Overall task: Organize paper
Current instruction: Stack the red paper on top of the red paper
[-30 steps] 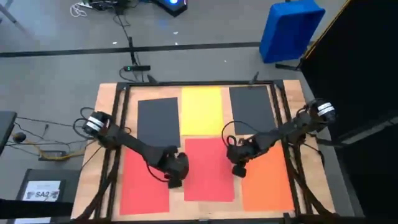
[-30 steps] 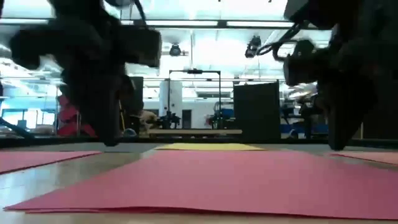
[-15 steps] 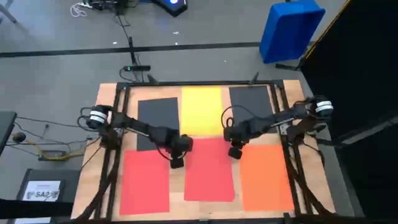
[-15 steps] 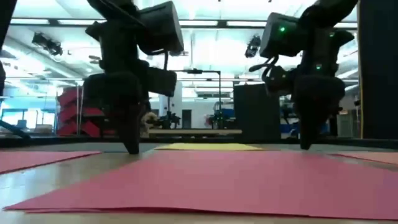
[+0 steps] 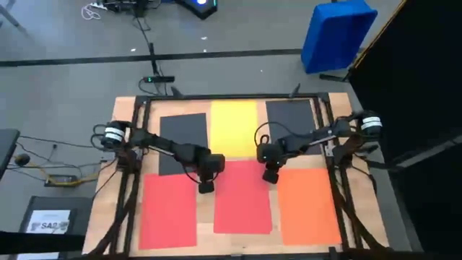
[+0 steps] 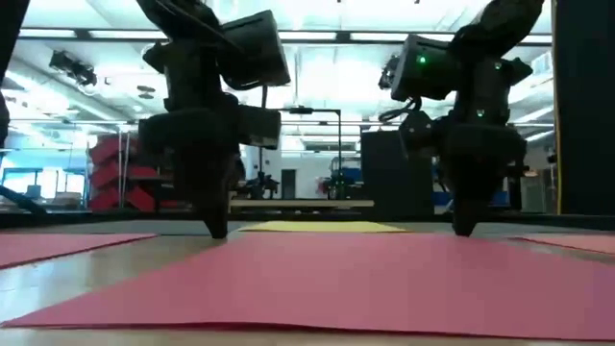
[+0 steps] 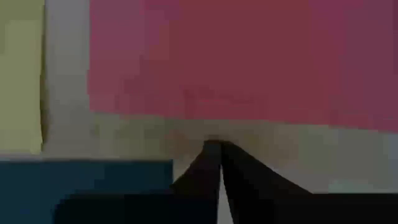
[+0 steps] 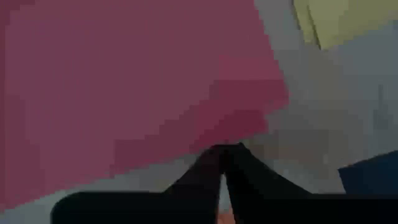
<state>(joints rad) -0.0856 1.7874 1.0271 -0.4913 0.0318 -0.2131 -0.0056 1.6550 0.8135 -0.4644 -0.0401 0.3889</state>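
Observation:
Six sheets lie flat on the wooden table (image 5: 130,144): two black ones (image 5: 182,141) (image 5: 291,119) with a yellow one (image 5: 233,128) between them in the far row, and two red ones (image 5: 168,209) (image 5: 242,195) and an orange one (image 5: 309,206) in the near row. My left gripper (image 5: 206,186) (image 6: 217,232) is shut and points down in the gap between the two red sheets. My right gripper (image 5: 271,177) (image 6: 464,230) is shut and points down at the middle red sheet's right edge. My left gripper's shut fingertips (image 7: 214,146) stand on the bare wood beside the middle red sheet's left edge (image 7: 211,118), near its far left corner. I cannot tell whether they touch the sheet. My right gripper's shut fingertips (image 8: 222,149) come down from above at the middle red sheet's right edge (image 8: 211,140), near its far right corner. I cannot tell whether they touch the paper or only the wood.
A dark frame (image 5: 317,97) runs along the table's edges. Beyond the table, a blue plastic bin (image 5: 338,32) stands on the floor at the far right. A dark box with a white label (image 5: 47,220) sits at the near left. Cables lie on the floor to the left.
Both grippers have moved toward the table's far edge along the middle red sheet's sides, the left along its left edge, the right along its right edge. Both stayed shut and pointing down. The sheets lie where they were.

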